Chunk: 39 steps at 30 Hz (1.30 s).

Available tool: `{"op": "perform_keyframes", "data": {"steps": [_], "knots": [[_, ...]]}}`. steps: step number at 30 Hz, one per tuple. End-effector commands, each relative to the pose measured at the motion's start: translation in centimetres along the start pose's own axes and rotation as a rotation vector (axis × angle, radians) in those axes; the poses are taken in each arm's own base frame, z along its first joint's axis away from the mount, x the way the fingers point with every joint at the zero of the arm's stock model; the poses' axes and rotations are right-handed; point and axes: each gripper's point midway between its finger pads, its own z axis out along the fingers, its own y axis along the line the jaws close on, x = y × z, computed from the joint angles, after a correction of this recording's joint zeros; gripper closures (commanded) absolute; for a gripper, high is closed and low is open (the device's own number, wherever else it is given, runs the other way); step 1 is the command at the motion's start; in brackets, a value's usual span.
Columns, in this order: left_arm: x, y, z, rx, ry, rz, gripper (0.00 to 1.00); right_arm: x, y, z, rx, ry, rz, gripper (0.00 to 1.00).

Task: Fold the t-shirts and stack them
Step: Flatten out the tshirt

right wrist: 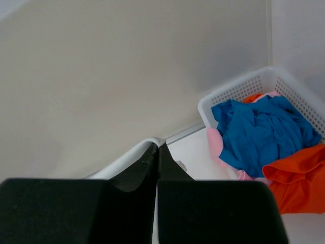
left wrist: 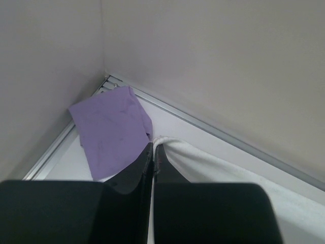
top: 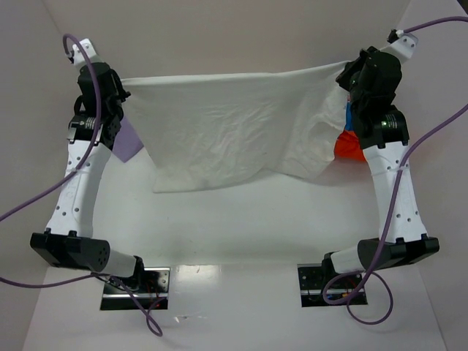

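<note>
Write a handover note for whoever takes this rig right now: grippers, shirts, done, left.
Grippers: left gripper and right gripper both shut on the off-white shirt, stretched between them by its upper edge.
Done: lavender shirt lies flat in the far left corner, apparently folded.
Waiting: blue shirt, orange-red shirt and pale pink shirt crumpled in the basket.
Left: fold the off-white shirt, stack it, then the basket's three.

White tabletop [top: 234,227]. A lavender shirt [left wrist: 109,132] lies folded in its far left corner. A white mesh basket [right wrist: 238,85] sits in the far right corner. Two arm bases [top: 135,281] are bolted at the near edge.
</note>
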Motion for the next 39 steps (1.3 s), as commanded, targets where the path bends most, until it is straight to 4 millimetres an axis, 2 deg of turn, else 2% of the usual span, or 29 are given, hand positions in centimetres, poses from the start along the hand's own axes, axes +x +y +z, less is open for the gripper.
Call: {"op": "perform_keyframes", "data": {"steps": [1,3,7,10,13,14,16,17,19,20,21,24,25,27,28,29,32,35,37,38,39], "knots": [[-5.0,1.0,-0.3,-0.022,-0.122,-0.043,1.00,-7.0,0.3,-1.5,-0.004,-0.181,0.037,1.00],[-5.9,0.7,-0.7,-0.007,-0.139,-0.053,1.00,-7.3,0.5,-1.6,-0.016,-0.185,0.040,1.00],[-6.3,0.9,-1.0,-0.016,-0.139,-0.065,1.00,-7.6,1.1,-2.2,-0.054,-0.182,0.032,1.00],[-7.9,1.4,-2.8,-0.013,-0.177,-0.085,1.00,-9.4,1.2,-4.1,-0.073,-0.224,0.049,1.00],[-9.1,2.1,-4.7,-0.008,-0.192,-0.094,1.00,-10.4,0.9,-5.9,-0.079,-0.238,0.056,1.00],[-10.3,2.5,-6.3,0.003,-0.224,-0.122,1.00,-11.4,1.0,-7.4,-0.101,-0.261,0.066,1.00],[-10.3,3.1,-7.5,0.004,-0.227,-0.124,1.00,-11.9,0.9,-8.7,-0.116,-0.268,0.078,1.00],[-11.1,3.9,-9.3,0.002,-0.254,-0.139,1.00,-11.8,0.6,-9.3,-0.115,-0.267,0.078,1.00],[-11.8,4.6,-11.1,0.010,-0.277,-0.152,1.00,-13.2,0.4,-11.8,-0.144,-0.305,0.102,1.00],[-12.5,5.4,-12.9,0.016,-0.297,-0.163,1.00,-13.5,0.2,-12.6,-0.146,-0.309,0.104,1.00],[-12.8,5.7,-13.9,0.022,-0.309,-0.179,1.00,-13.8,0.3,-14.2,-0.180,-0.314,0.105,1.00],[-13.1,7.0,-17.0,0.043,-0.335,-0.202,1.00,-14.3,0.0,-16.7,-0.206,-0.320,0.106,1.00],[-13.5,7.2,-18.0,0.061,-0.353,-0.224,1.00,-15.1,0.0,-18.6,-0.243,-0.344,0.114,1.00],[-13.6,8.3,-20.4,0.068,-0.373,-0.236,1.00,-14.9,-0.3,-19.8,-0.250,-0.337,0.111,1.00],[-13.8,8.7,-21.2,0.073,-0.382,-0.250,1.00,-15.5,-0.3,-21.0,-0.271,-0.351,0.114,1.00],[-14.2,9.4,-22.9,0.083,-0.409,-0.265,1.00,-16.0,-0.6,-22.4,-0.279,-0.367,0.120,1.00],[-14.2,11.3,-25.4,0.059,-0.439,-0.285,1.00,-17.1,-1.0,-25.5,-0.312,-0.399,0.119,1.00],[-14.2,12.6,-26.7,0.032,-0.455,-0.285,1.00,-17.7,-1.2,-27.0,-0.326,-0.409,0.121,1.00],[-13.5,13.0,-26.4,0.017,-0.441,-0.260,1.00,-17.4,-1.2,-26.9,-0.322,-0.400,0.118,1.00],[-13.8,13.1,-26.5,0.008,-0.454,-0.270,1.00,-16.9,-1.1,-25.9,-0.313,-0.379,0.111,1.00],[-13.6,13.0,-25.7,-0.007,-0.447,-0.251,1.00,-15.9,-0.9,-24.3,-0.298,-0.344,0.100,1.00]]}}
